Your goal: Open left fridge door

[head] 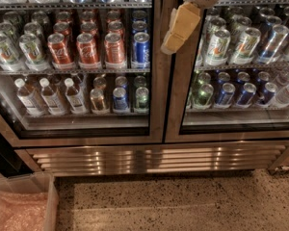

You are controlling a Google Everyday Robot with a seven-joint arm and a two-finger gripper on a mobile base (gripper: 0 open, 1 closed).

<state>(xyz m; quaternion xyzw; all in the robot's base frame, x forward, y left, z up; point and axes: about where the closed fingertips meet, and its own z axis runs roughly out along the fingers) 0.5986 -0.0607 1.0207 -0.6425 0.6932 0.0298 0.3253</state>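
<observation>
The left fridge door (pixel 156 81) is a tall glass pane in a brushed-steel frame, closed. Behind it I see red cans (pixel 86 49), a blue can (pixel 141 49), silver-green cans at the left and clear bottles (pixel 50 97) on the lower shelf. My gripper (pixel 176 30) hangs from the top edge of the camera view, its tan finger (pixel 180 28) lying over the steel post between the two doors, near the left door's right edge. The right door (pixel 241 57) shows green-silver and blue cans.
A steel vent grille (pixel 154 158) runs under both doors. Speckled floor (pixel 183 201) lies below it. A clear plastic bin (pixel 19 206) with pinkish wrap stands at the bottom left. A dark gap borders the fridge's left side.
</observation>
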